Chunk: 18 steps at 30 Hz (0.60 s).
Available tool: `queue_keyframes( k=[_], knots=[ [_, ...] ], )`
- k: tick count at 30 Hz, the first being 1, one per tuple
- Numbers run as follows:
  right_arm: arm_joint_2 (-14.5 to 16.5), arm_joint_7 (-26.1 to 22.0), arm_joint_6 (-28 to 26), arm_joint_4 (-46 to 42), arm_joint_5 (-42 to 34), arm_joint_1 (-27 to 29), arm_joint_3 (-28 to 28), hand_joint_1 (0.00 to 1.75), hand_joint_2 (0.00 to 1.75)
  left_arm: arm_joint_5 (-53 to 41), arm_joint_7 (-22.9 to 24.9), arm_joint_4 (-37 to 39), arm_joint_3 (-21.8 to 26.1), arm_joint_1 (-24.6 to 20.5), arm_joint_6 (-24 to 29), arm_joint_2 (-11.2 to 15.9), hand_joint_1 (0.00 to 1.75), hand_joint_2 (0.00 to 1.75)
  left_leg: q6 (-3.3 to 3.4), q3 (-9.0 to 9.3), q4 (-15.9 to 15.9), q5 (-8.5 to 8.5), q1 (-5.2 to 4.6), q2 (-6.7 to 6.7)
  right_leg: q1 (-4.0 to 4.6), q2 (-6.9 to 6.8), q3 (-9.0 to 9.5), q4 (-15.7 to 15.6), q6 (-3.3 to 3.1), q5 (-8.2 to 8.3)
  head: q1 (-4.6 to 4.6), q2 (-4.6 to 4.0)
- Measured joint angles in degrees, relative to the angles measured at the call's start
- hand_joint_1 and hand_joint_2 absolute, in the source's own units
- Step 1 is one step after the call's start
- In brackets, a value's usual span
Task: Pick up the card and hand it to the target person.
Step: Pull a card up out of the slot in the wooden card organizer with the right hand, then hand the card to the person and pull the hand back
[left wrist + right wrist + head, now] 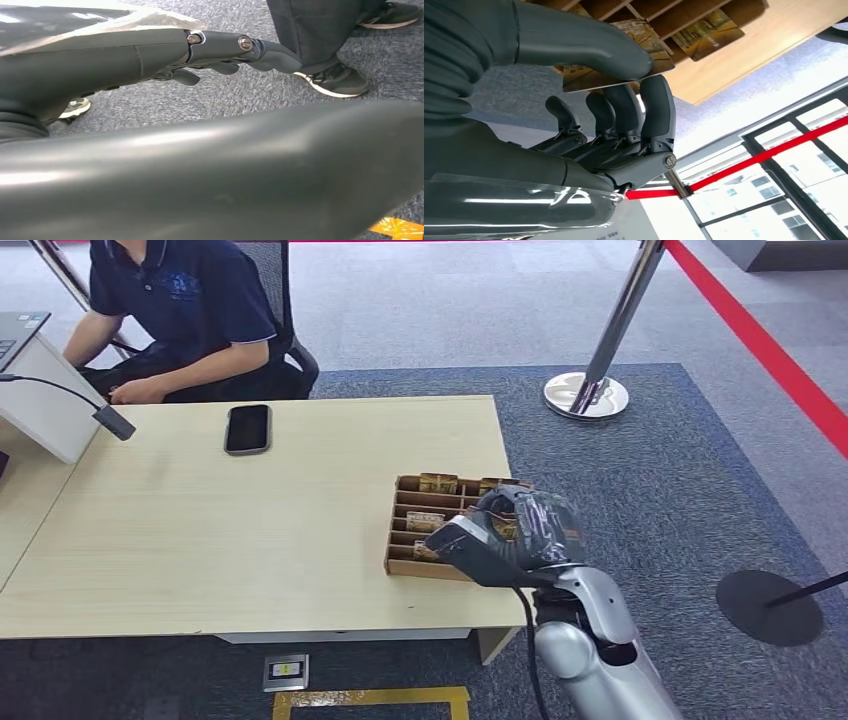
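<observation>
Head view: the right hand (510, 535) sits over the right part of a brown slotted card holder (400, 530) near the right front corner of the light wooden table (250, 540). Cards stand in the holder's slots; the hand hides what it holds, so the card's heading cannot be told here. A dark phone (248, 428) lies flat near the far edge, its long axis running away from the robot. A seated person (185, 310) in a dark blue shirt is at the far left corner. A chrome post (600, 360) with red tape stands on the carpet beyond.

Left wrist view: the left hand (220, 52) hangs over grey carpet, fingers loosely extended, nothing in it.

Right wrist view: the right hand pinches a card (624, 60) between thumb (589, 47) and fingers (656, 110). The card is thin, rectangular, printed in yellow-brown tones; its long axis runs across the fingers. It is just beside the holder's slots, where another card (711, 32) of similar print stands. No writing is legible.
</observation>
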Motion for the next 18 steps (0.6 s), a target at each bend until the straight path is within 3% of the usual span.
queue_keyframes(
  k=[13,18],
  knots=[
    [7.2,1.6,-0.9,19.3,-3.3,-21.2,3.6,1.37,1.75,-1.5,-0.1,0.1,-1.6,-0.3,-0.1,0.2,0.00,0.00,-0.01,0.02,0.0,0.00,-0.01,0.16,0.00,0.17,-0.05,0.1,-0.01,0.03,0.00,0.00],
    [9.7,2.3,-1.2,24.4,-3.3,-26.0,3.7,1.35,1.75,-1.9,0.4,0.2,-2.0,-0.4,-0.2,0.2,0.00,0.00,-0.01,0.03,0.0,0.00,-0.01,0.09,0.00,0.08,-0.02,0.1,-0.01,-0.01,0.00,0.00]
  ],
)
